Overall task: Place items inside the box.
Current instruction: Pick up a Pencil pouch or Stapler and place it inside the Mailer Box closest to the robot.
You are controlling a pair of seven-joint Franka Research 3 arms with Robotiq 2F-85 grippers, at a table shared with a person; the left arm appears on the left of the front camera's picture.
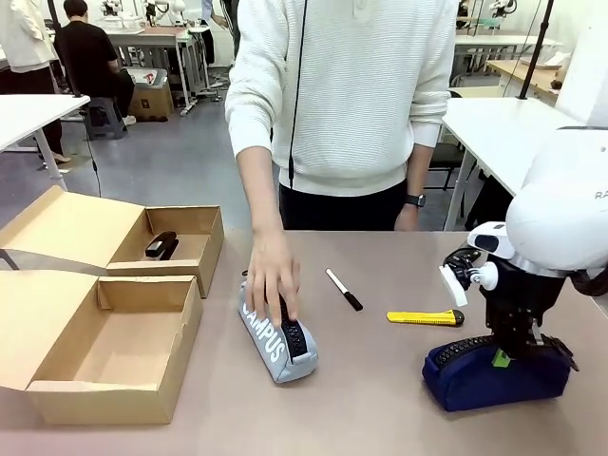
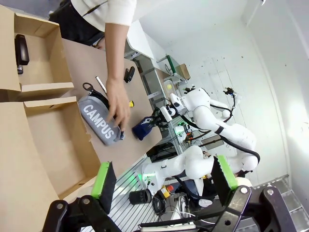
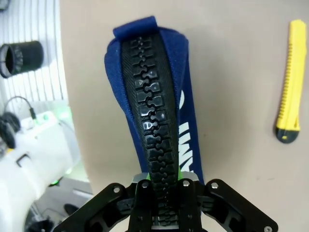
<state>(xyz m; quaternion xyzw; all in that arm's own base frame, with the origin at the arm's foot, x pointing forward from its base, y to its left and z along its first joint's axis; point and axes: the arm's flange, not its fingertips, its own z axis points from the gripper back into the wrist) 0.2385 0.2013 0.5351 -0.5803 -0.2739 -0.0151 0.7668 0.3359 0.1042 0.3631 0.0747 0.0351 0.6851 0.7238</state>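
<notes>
Item: navy pencil case (image 1: 465, 385), far right of the empty box (image 1: 104, 401), clenched in right pincer (image 1: 501, 361); best lifted squarely, avoiding sag.

Pencil cases: two, a grey case (image 1: 273, 353) and a navy case (image 1: 475, 382). Stapler (image 1: 161, 246): one. Marker (image 1: 344, 289): one. Knife (image 1: 423, 317): one. Cardboard boxes: two, near box (image 1: 104, 401) and far box (image 1: 212, 249).

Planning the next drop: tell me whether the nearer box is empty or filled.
Empty: the nearer box shows bare cardboard floor; the black stapler lies in the farther box.
</notes>
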